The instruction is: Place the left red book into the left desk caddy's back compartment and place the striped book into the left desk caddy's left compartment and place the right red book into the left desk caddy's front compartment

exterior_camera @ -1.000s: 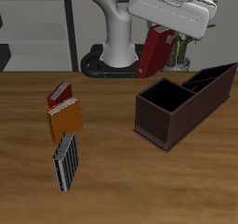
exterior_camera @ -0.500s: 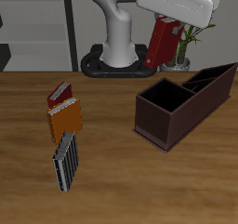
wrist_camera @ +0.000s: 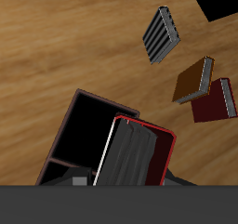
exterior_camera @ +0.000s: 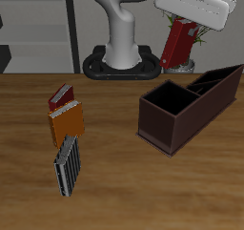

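Exterior view shows the whole layout: the pincer [exterior_camera: 187, 26] hangs high above the bench's back edge, clamped on the upper end of the right red book [exterior_camera: 178, 45], which dangles nearly upright below it, clear of the bench [exterior_camera: 114, 196]. Just in front of and below the book lies the left desk caddy [exterior_camera: 187, 108], running diagonally from the back edge toward the middle of the bench. Well apart from it, the left red book [exterior_camera: 63, 96], an orange book [exterior_camera: 67, 122] and the striped book [exterior_camera: 68, 165] lie in a line running toward the front edge, the first two touching.

Wrist view gives what the other cannot: a look straight down past the held book's [wrist_camera: 137, 156] pale page edges into the caddy's [wrist_camera: 85, 135] large dark square compartment, with a divider and a narrower slot beside it. It also shows the striped book's [wrist_camera: 160, 34] cover pattern clearly. The pincer's fingers themselves show there in part on either side of the book.
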